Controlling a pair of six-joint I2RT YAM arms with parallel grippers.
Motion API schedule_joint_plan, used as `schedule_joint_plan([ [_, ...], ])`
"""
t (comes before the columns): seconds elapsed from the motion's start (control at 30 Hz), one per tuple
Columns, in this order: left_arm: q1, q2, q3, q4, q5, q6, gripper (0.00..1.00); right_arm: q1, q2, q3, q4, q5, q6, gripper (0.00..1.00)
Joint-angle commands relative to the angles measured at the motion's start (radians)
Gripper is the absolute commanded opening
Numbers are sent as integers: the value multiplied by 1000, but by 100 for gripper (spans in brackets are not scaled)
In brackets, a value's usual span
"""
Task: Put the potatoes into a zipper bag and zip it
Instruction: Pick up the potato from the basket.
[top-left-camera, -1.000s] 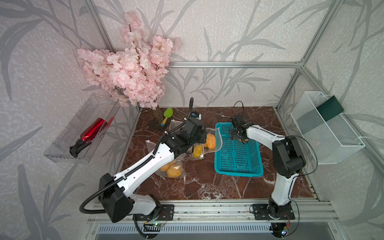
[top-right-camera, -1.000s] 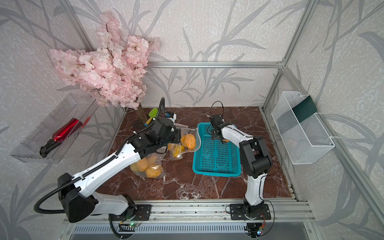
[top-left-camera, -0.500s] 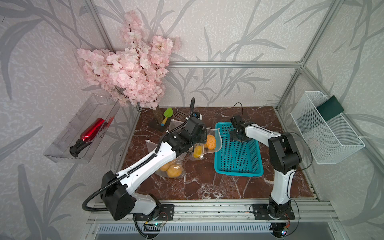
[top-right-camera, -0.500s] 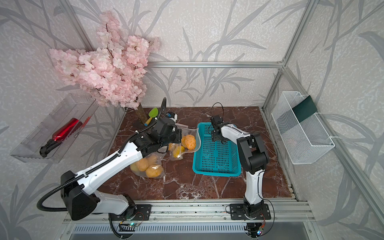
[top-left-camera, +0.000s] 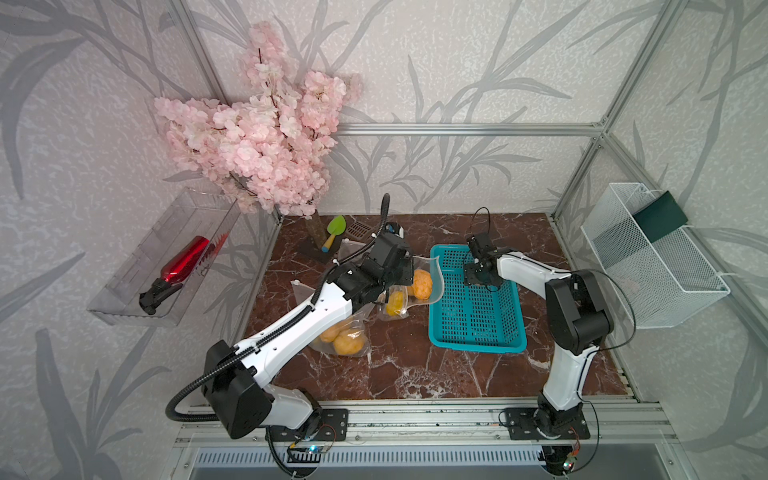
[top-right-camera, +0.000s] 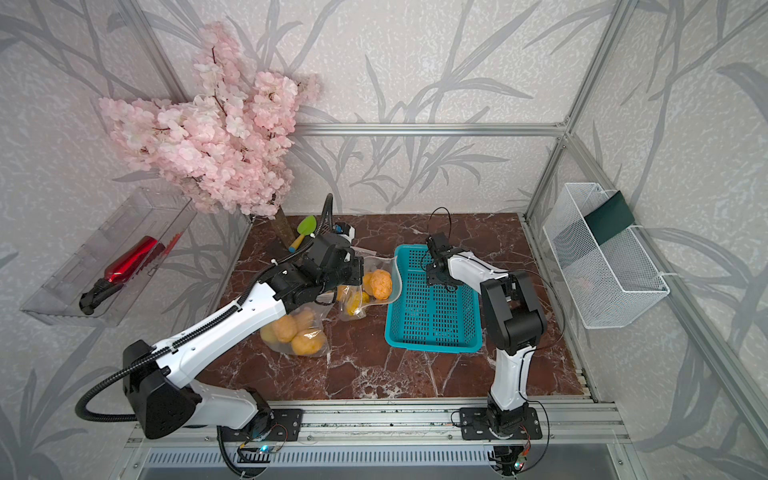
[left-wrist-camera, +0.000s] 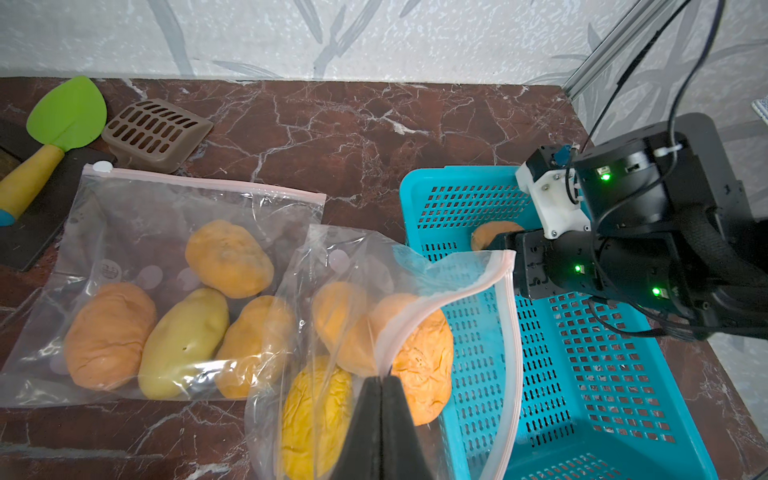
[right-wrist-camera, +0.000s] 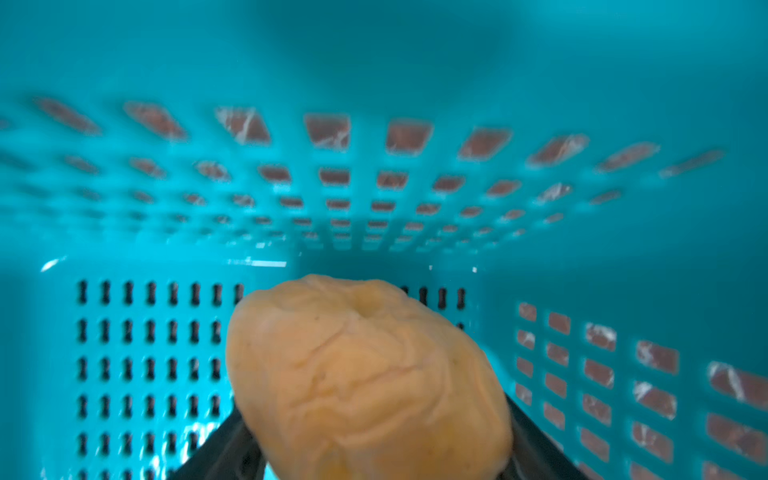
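Observation:
My left gripper (left-wrist-camera: 380, 379) is shut on the rim of an open zipper bag (left-wrist-camera: 419, 274), holding its mouth up beside the teal basket (left-wrist-camera: 582, 374). This bag holds an orange potato (left-wrist-camera: 426, 365), a yellow potato (left-wrist-camera: 316, 411) and another behind them. A second zipper bag (left-wrist-camera: 166, 208), zipped, lies next to it with several potatoes. In both top views my right gripper (top-left-camera: 478, 277) (top-right-camera: 436, 277) reaches into the basket's far end. Its fingers press both sides of a wrinkled tan potato (right-wrist-camera: 365, 374) that is low in the basket.
A pink blossom tree (top-left-camera: 266, 141) stands at the back left, with a green shovel (left-wrist-camera: 66, 112) and a brown slotted scoop (left-wrist-camera: 156, 133) near it. A white wire basket (top-left-camera: 648, 266) hangs on the right wall. A clear shelf holds a red bottle (top-left-camera: 183, 262) on the left wall.
The right gripper's fingers have drawn in around the potato in the basket, and the right arm's elbow has shifted. The left gripper still holds the bag rim in the same place.

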Motion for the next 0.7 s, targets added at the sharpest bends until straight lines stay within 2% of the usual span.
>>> schedule_joint_plan([
  [0.0,5,-4,27,0,-7,0,0,-5,-95,-36,32,-52,-1,59],
  [0.07,7,-2,26,0,-3,1,0,-5,-130,-65,45,-63,1,53],
  [0.27,8,-6,18,6,4,2,0,-3,-280,-159,95,-135,-1,50],
  [0.4,9,-13,15,7,7,3,0,0,-437,-264,193,-242,-21,47],
  [0.53,10,-20,12,9,1,5,0,16,-598,-341,243,-298,-11,45],
  [0.67,11,-22,9,12,9,3,0,87,-755,-395,278,-324,-44,44],
])
